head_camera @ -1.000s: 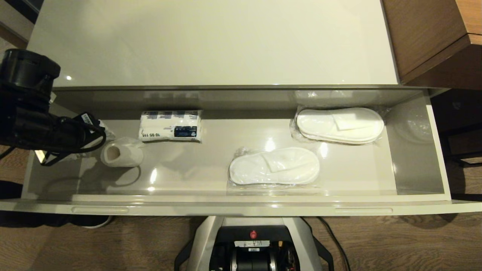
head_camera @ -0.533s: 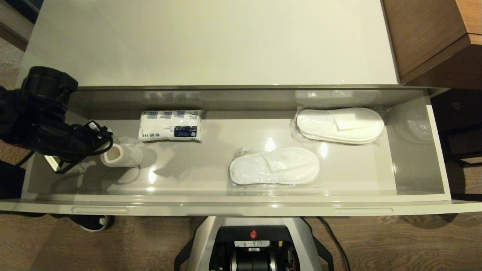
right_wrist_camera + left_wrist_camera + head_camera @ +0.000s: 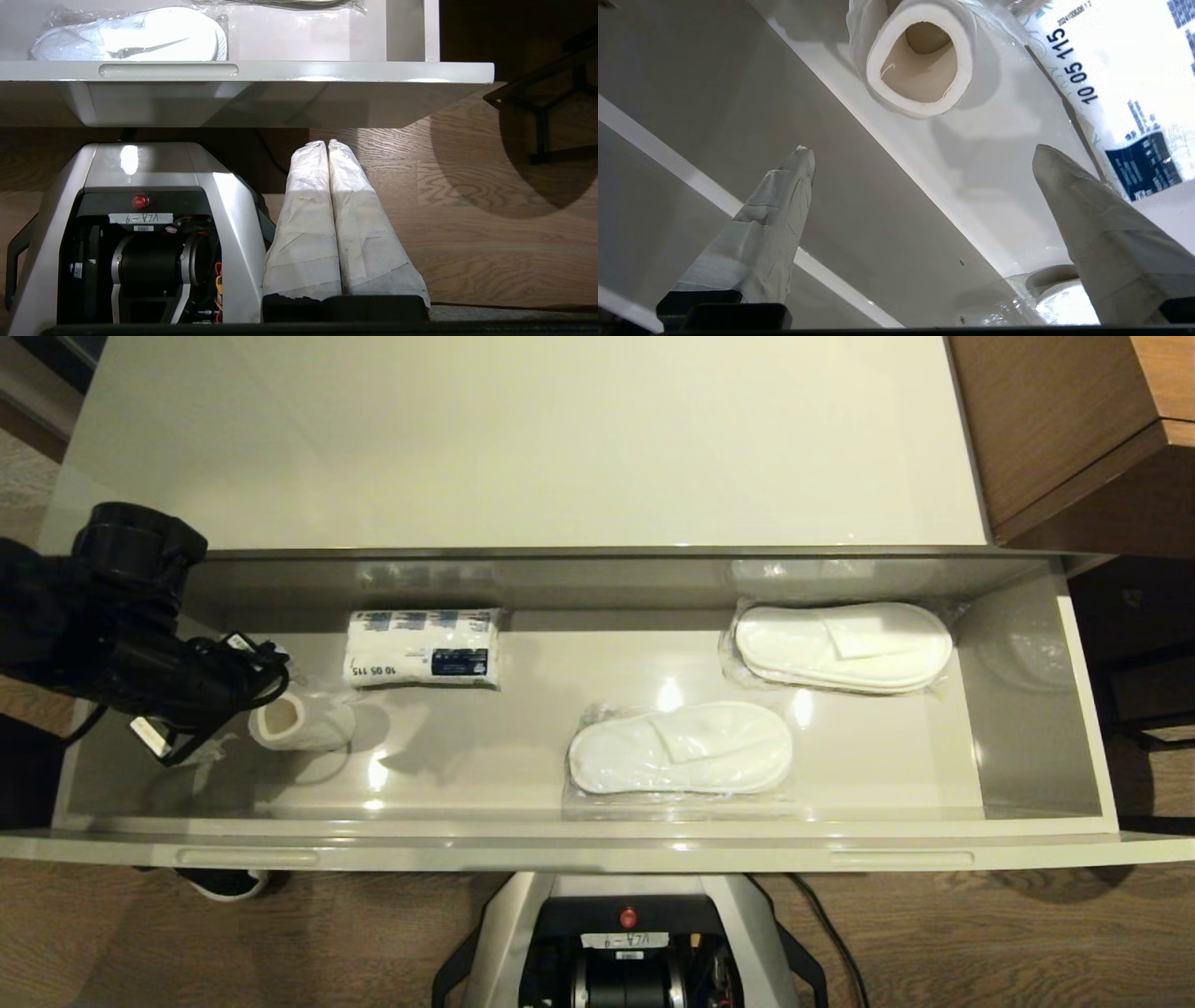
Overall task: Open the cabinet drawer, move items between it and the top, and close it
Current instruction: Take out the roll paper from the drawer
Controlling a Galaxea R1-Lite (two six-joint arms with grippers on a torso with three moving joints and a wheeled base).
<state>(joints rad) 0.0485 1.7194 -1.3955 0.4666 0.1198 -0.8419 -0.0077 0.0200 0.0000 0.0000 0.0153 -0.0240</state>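
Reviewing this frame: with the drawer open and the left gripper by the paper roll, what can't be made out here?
- Left gripper fingertips: hidden in the head view by its own black wrist.
- Paper roll loose tail: not clearly visible in either view.
- Tissue pack small print: too small in the head view, cut off at the left wrist view's edge.
- Right gripper: outside the head view.

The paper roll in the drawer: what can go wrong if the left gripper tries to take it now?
1. The paper roll lies on its side, open end toward the open left gripper; a push may roll it away.
2. It seems loosely wrapped in thin film, so the fingers may catch only that.
3. The printed packet lies close beside it in the cabinet drawer and could be bumped.
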